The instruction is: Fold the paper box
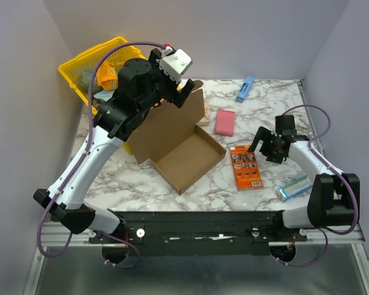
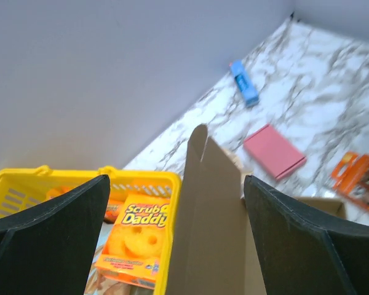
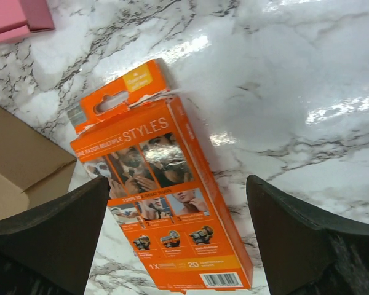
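Observation:
The paper box (image 1: 187, 157) is brown cardboard, a shallow open tray on the marble table with its lid panel standing upright at the back left. My left gripper (image 1: 183, 92) is open well above the lid. In the left wrist view my left gripper (image 2: 175, 184) has the upright lid panel (image 2: 212, 203) beyond its wide-apart, empty jaws. My right gripper (image 1: 264, 144) is open and empty, right of the box. In the right wrist view my right gripper (image 3: 178, 184) hovers over an orange razor box (image 3: 166, 203), with a box corner (image 3: 18, 160) at left.
A yellow basket (image 1: 89, 64) with a Scrub Daddy pack (image 2: 135, 239) stands at the back left, behind the lid. A pink pad (image 1: 225, 121), a blue item (image 1: 245, 89), the orange razor box (image 1: 246, 167) and a teal packet (image 1: 295, 187) lie right of the box.

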{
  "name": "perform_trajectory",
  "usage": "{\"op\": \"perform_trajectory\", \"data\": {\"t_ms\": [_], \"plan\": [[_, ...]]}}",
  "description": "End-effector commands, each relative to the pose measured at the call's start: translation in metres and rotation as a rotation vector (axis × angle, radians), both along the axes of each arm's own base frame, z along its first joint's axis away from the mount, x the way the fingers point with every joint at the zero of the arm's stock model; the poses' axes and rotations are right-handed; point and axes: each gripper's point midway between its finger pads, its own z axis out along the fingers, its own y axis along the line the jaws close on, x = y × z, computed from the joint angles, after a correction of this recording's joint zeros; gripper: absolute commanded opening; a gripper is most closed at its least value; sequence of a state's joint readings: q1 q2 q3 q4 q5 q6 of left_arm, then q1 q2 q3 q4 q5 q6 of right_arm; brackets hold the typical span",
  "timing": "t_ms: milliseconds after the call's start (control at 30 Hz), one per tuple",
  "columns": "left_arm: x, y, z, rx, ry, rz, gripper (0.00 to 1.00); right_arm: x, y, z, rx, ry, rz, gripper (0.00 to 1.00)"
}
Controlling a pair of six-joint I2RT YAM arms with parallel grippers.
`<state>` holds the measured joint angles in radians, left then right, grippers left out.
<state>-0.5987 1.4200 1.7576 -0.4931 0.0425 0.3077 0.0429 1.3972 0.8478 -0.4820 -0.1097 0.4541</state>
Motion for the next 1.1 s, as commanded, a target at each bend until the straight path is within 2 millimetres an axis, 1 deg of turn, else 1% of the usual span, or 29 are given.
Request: {"op": "perform_trajectory", "data": {"t_ms": [0,33,100,133,167,200,233,267,300,333,367,400,433,467,500,533,567,600,633,667,700,733,800,833,867,933,967,1033,1067], "plan": [[-0.040,-0.021,0.025,-0.196,0.076,0.007,0.99,-0.018,0.008,-0.005,0.058,0.047,0.061,1.00],[-0.051,-0.033,0.019,-0.244,0.131,0.018,0.99,-0.023,0.009,-0.008,0.065,0.061,0.062,1.00],[-0.062,-0.045,0.009,-0.329,0.211,0.021,0.98,-0.036,0.012,-0.019,0.081,0.100,0.069,1.00],[-0.081,-0.064,-0.014,-0.377,0.326,-0.037,0.97,-0.039,0.014,-0.023,0.096,0.113,0.071,1.00],[-0.091,-0.074,-0.026,-0.391,0.372,-0.067,0.97,-0.043,0.017,-0.027,0.111,0.129,0.078,1.00],[-0.099,-0.083,-0.034,-0.425,0.403,-0.084,0.97,-0.052,0.023,-0.032,0.133,0.156,0.089,1.00],[-0.107,-0.088,-0.067,-0.408,0.467,-0.068,0.97,-0.056,0.023,-0.035,0.129,0.166,0.088,1.00],[-0.121,-0.099,-0.082,-0.435,0.532,-0.080,0.97,-0.060,0.027,-0.036,0.124,0.170,0.095,1.00],[-0.124,-0.104,-0.092,-0.451,0.552,-0.085,0.97,-0.065,0.027,-0.040,0.105,0.180,0.097,1.00],[-0.132,-0.105,-0.126,-0.413,0.606,-0.069,0.96,-0.067,0.030,-0.040,0.103,0.183,0.106,1.00],[-0.139,-0.108,-0.139,-0.409,0.641,-0.063,0.96,-0.071,0.037,-0.040,0.101,0.187,0.134,1.00],[-0.142,-0.107,-0.152,-0.388,0.659,-0.045,0.96,-0.073,0.042,-0.039,0.106,0.193,0.146,1.00],[-0.147,-0.102,-0.174,-0.357,0.688,-0.023,0.96,-0.076,0.045,-0.039,0.104,0.198,0.156,1.00],[-0.150,-0.100,-0.186,-0.343,0.708,-0.007,0.96,-0.081,0.053,-0.039,0.103,0.210,0.172,1.00],[-0.156,-0.101,-0.194,-0.361,0.743,0.002,0.96,-0.083,0.053,-0.037,0.091,0.203,0.169,1.00],[-0.163,-0.097,-0.216,-0.345,0.778,0.012,0.96,-0.088,0.055,-0.039,0.089,0.208,0.169,1.00],[-0.169,-0.097,-0.227,-0.349,0.798,0.011,0.96,-0.092,0.059,-0.039,0.088,0.207,0.178,1.00],[-0.176,-0.104,-0.229,-0.394,0.825,-0.005,0.96,-0.093,0.060,-0.040,0.094,0.208,0.168,1.00],[-0.185,-0.099,-0.252,-0.377,0.858,0.001,0.96,-0.095,0.062,-0.039,0.099,0.202,0.169,1.00],[-0.190,-0.102,-0.257,-0.386,0.873,-0.008,0.95,-0.102,0.066,-0.043,0.100,0.212,0.182,1.00],[-0.192,-0.106,-0.258,-0.406,0.874,-0.022,0.95,-0.105,0.068,-0.044,0.104,0.219,0.175,1.00],[-0.200,-0.109,-0.265,-0.396,0.886,-0.028,0.94,-0.109,0.069,-0.047,0.102,0.227,0.177,1.00],[-0.205,-0.116,-0.266,-0.388,0.881,-0.043,0.94,-0.121,0.079,-0.053,0.102,0.251,0.196,0.98],[-0.211,-0.123,-0.266,-0.371,0.875,-0.059,0.93,-0.124,0.082,-0.055,0.100,0.256,0.204,0.97],[-0.214,-0.126,-0.265,-0.363,0.870,-0.068,0.93,-0.130,0.092,-0.056,0.104,0.253,0.235,0.95],[-0.218,-0.132,-0.273,-0.339,0.876,-0.067,0.93,-0.141,0.098,-0.063,0.100,0.279,0.231,0.93],[-0.219,-0.133,-0.278,-0.329,0.878,-0.060,0.93,-0.147,0.104,-0.067,0.095,0.286,0.258,0.89],[-0.221,-0.129,-0.289,-0.314,0.892,-0.030,0.92,-0.158,0.107,-0.075,0.092,0.317,0.256,0.85],[-0.221,-0.126,-0.294,-0.318,0.901,-0.006,0.92,-0.163,0.111,-0.077,0.089,0.322,0.274,0.79]]}}
